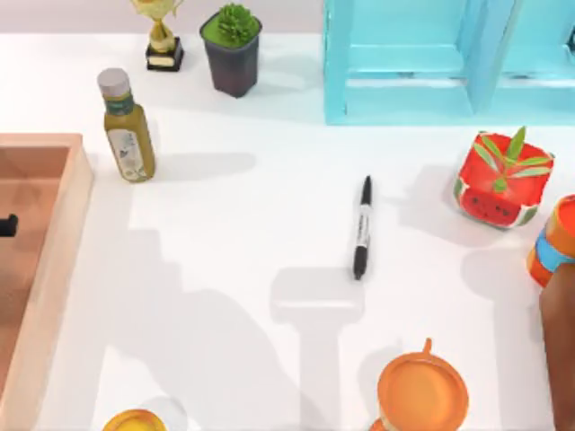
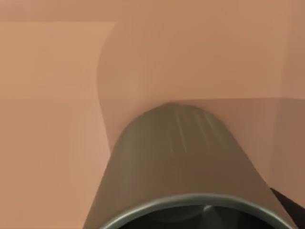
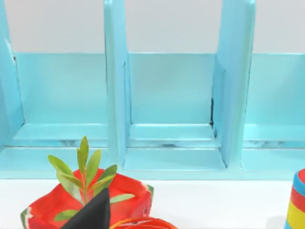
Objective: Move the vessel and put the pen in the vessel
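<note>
Vessel (image 2: 181, 162) hard against the left gripper (image 1: 7, 224), over the brown tray (image 2: 47, 95) (clamped or not, could not be told). Pen (image 1: 362, 228) well off from that gripper, flat on the table (image 1: 225, 269). Right gripper (image 3: 93, 212) parked, state likewise untold.

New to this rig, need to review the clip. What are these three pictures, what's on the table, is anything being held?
It is a simulated pair of AgileX arms at a white table. One picture looks down from above; the other two come from cameras on the left and right wrists.

From above: the black pen lies mid-table, untouched. Around it are an olive bottle, a potted plant, a trophy, a blue shelf rack, a watermelon planter, an orange cup and a wooden tray on the left.

The left wrist camera looks along the grey-green vessel very close, with the tray's brown surface behind it. Whether it is gripped cannot be told.

The right wrist camera faces the rack and planter.
</note>
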Tool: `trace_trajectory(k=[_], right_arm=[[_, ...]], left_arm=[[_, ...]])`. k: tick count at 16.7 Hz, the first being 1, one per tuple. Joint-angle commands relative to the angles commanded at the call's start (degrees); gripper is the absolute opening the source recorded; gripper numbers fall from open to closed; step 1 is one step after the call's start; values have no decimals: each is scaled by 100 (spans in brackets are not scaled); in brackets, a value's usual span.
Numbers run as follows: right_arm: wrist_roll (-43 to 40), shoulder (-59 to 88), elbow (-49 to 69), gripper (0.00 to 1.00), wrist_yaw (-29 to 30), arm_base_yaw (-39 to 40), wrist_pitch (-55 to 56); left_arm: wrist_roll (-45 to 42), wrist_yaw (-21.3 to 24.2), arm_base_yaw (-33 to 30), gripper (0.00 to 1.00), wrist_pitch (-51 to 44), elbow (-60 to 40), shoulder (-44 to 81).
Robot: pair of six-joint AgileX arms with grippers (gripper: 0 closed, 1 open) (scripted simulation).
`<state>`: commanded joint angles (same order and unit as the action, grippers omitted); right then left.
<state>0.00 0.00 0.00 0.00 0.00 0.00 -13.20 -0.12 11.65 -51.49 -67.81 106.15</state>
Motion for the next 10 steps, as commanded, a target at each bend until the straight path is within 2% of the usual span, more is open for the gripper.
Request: trace_trajectory(k=[5, 10], right_arm=[[0, 0, 0, 100, 0, 0, 0], [0, 0, 0, 100, 0, 0, 0]], left_arm=[[642, -46, -164, 0, -289, -783, -65], [1704, -62, -1085, 0, -1584, -2020, -193]])
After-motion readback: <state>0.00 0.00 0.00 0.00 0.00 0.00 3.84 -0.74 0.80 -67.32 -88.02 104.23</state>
